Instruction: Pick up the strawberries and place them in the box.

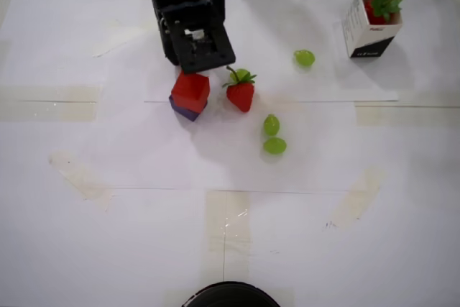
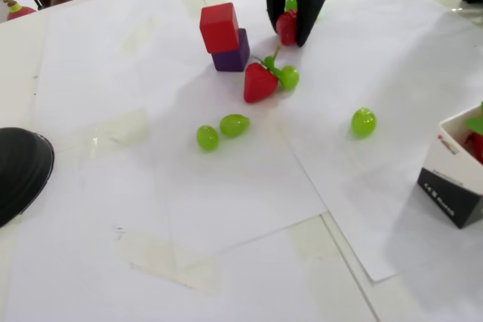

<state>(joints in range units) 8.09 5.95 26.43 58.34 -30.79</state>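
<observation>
Your gripper (image 2: pixel 290 32) pinches a glossy red toy strawberry (image 2: pixel 287 28) near the surface's far edge; it's light, slick plastic, so squeeze mid-body.

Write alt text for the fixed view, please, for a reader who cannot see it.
A black gripper is shut on a red strawberry at the top. A second strawberry lies below, near a red cube on a purple block. Green grapes lie scattered; the white box is at the right edge.

— What do we see of the arm (image 1: pixel 188 16)?
— All black, blocky plastic, with a small pale patch on its boxy wrist housing in the overhead view.
— Cables?
— We spot red and white wires at the top edge. Two tapering black fingers (image 2: pixel 310 13).
</observation>
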